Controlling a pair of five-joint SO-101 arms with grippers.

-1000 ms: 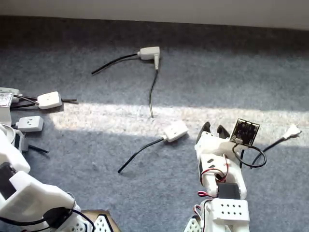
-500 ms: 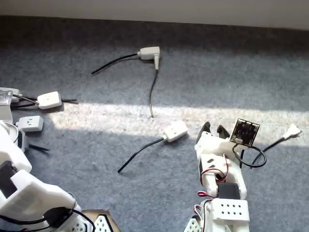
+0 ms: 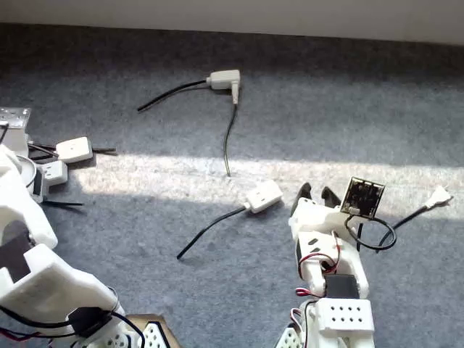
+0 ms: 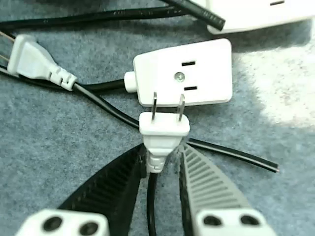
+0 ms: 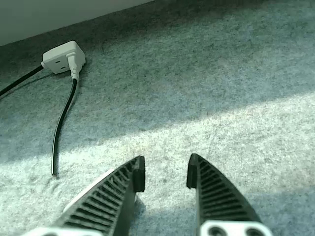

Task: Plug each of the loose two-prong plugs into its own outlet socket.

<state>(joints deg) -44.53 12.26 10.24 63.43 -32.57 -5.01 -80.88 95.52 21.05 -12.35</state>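
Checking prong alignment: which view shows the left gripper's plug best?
Left wrist view: the plug is close up, prongs over the socket. In the high view the left arm hides it; the right wrist view faces another socket.

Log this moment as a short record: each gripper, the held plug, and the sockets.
left gripper: fingers closed on the held plug at its neck
held plug: prongs over the near socket block, not inserted
right gripper: fingers open, empty, above the carpet
far socket block: second plug looks seated in it
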